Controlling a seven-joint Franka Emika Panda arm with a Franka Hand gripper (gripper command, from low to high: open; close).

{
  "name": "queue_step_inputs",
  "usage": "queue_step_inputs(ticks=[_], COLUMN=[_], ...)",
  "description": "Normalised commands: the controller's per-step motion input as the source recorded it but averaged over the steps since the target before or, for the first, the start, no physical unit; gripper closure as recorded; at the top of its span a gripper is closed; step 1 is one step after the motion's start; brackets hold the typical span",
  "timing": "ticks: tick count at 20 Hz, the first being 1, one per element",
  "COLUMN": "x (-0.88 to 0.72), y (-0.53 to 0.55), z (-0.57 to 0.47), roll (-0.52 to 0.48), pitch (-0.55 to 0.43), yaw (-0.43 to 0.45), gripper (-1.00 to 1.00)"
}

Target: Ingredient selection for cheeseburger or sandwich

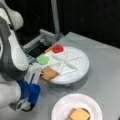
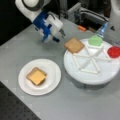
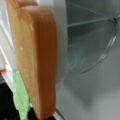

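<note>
Claw (image 2: 61,33) by toast square (image 2: 74,45) on tray edge (image 2: 75,72) — open.

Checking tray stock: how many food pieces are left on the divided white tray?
3: toast square at its edge nearest the gripper, lettuce piece, tomato disc. None appear hidden.

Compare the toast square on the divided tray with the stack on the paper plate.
The toast square lies alone at the divided tray's edge; the stack sits mid paper plate. The toast square shows tan-brown; the stack is topped by yellow cheese. The gripper is nearer the toast square. Both are square.
</note>
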Motion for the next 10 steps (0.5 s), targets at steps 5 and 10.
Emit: queue_step_inputs(ticks=[5, 10], x=[-0.03, -0.04], y=[0.04, 0.12], z=[-0.03, 0.0], roll=[0.235, 0.253], pitch=[-0.076, -0.051], yaw=[-0.111, -0.144], gripper=[-1.0, -1.0])
